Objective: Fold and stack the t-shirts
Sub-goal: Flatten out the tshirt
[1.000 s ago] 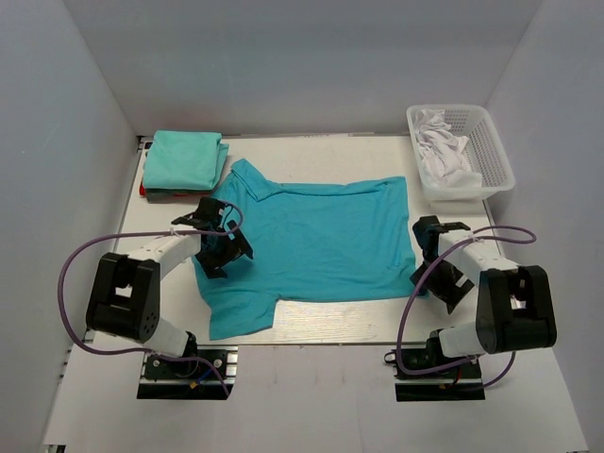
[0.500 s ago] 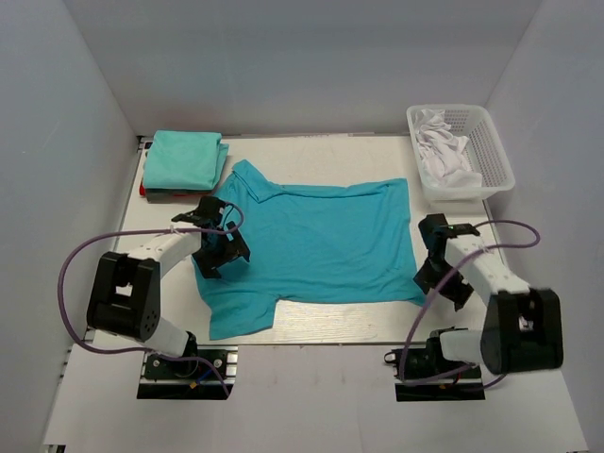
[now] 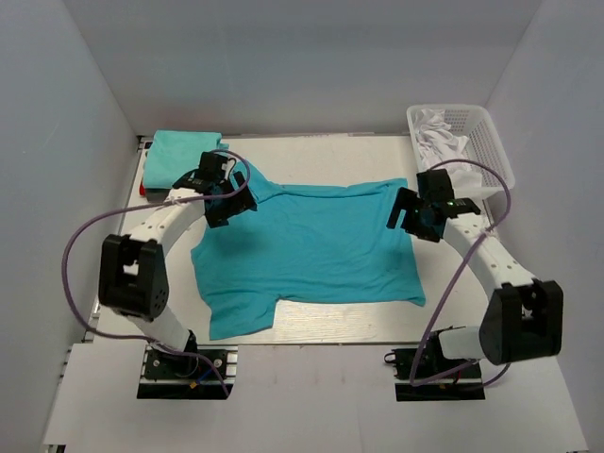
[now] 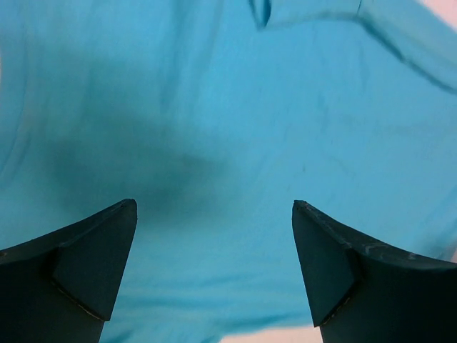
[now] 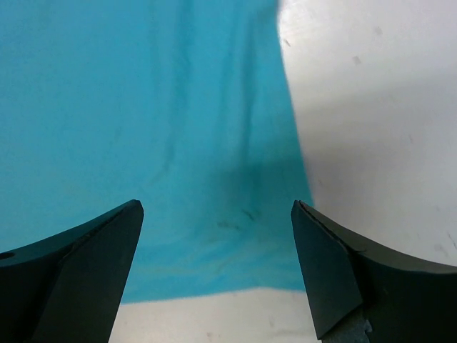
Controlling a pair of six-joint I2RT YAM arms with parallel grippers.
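Note:
A bright turquoise t-shirt [image 3: 311,245] lies spread flat on the table, neck side to the left. It fills the left wrist view [image 4: 214,107] and the left part of the right wrist view [image 5: 143,107]. A paler mint-teal folded t-shirt [image 3: 175,156] sits on a stack at the back left. My left gripper [image 3: 229,200] is open and empty over the left part of the shirt's body. My right gripper [image 3: 413,215] is open and empty over the shirt's right part by the hem.
A white basket [image 3: 486,151] with white cloth [image 3: 444,151] stands at the back right. A dark and red item [image 3: 144,192] lies under the folded stack. Bare table [image 5: 371,107] shows right of the shirt's hem.
Both arms have reached away from the near side toward the back: the left gripper from the shirt's left edge toward its far sleeve, the right from beside the hem toward the far right corner.

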